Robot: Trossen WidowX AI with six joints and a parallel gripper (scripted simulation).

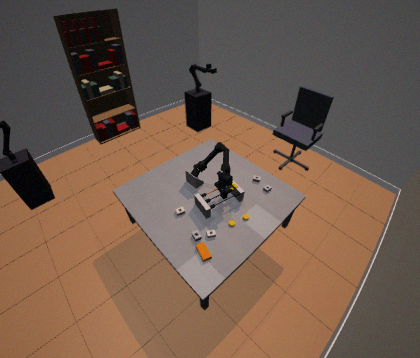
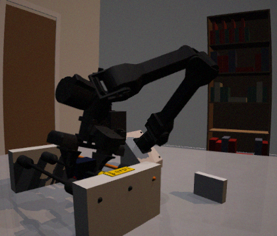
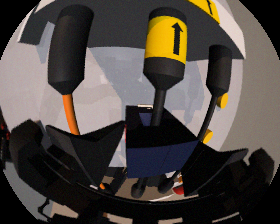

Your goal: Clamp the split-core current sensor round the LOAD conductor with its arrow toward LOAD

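The sensor, a dark blue and black block, sits between the fingers of my gripper, which is shut on its sides. The middle conductor runs from a black and yellow sleeve with a black arrow down to the sensor and disappears at it. A yellow marker lies on top of the near end block. The sensor's own arrow cannot be made out, nor whether its jaw is latched; the fingers and its body hide the underside.
An orange conductor and a thin black one run on either side of the middle conductor. The other end block holds their far ends. A small grey block, an orange block and yellow discs stand on the table.
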